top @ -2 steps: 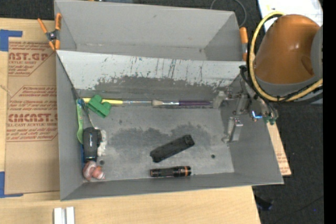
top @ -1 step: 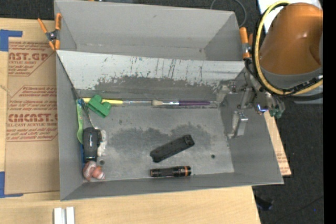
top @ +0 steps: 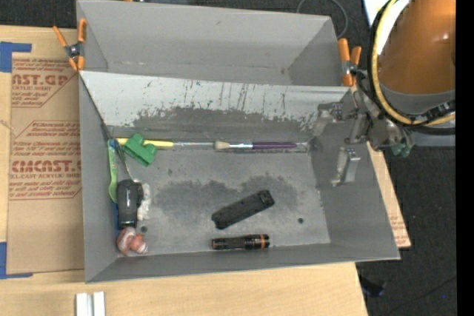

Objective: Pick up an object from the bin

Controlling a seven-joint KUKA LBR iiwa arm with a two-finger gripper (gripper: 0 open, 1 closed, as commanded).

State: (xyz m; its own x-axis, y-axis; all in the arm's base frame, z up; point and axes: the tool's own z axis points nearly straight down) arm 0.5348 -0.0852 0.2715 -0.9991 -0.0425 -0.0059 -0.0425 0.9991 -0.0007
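Note:
My gripper (top: 335, 146) hangs above the bin's right wall, high over the floor, with its two metal fingers (top: 346, 166) apart and nothing between them. Closest to it is the tip of a thin brush with a purple handle (top: 255, 147), which lies along the foot of the back wall. A flat black bar (top: 243, 209) rests at an angle on the bin floor, down and to the left of the gripper. Below that bar, a dark cylinder with a reddish band (top: 239, 242) lies near the front wall.
Against the left wall lie a green block on a yellow stick (top: 141, 149), a green and blue toothbrush (top: 113, 172), a black rounded object (top: 129, 200) and a pinkish ball (top: 132, 242). The arm comes in from the right.

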